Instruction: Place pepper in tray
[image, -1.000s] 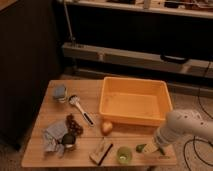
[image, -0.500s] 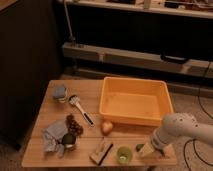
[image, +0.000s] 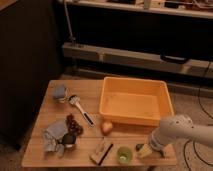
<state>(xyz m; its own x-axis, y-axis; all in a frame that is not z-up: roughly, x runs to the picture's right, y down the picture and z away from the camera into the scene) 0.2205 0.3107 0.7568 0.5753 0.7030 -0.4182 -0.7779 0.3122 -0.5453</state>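
Observation:
The pepper (image: 139, 147) shows as a small dark green shape on the wooden table near the front edge, just right of a light green cup (image: 123, 154). My gripper (image: 145, 150) is down at the table right beside the pepper, at the end of the white arm (image: 172, 131) that reaches in from the right. Whether the gripper touches the pepper cannot be told. The tray (image: 131, 119), a large orange-yellow bin with nothing visible inside, stands at the back right of the table, just behind the gripper.
Left of the cup lie a wooden block-like brush (image: 101, 150), an onion-like ball (image: 106, 126), a dish brush (image: 80, 107), dark grapes (image: 74, 124), a dark round avocado-like item (image: 68, 139) on a grey cloth (image: 51, 137), and a blue-grey item (image: 60, 92). The front table edge is close.
The arm has moved a little lower over the last second, bringing the gripper down beside the pepper, where it already was.

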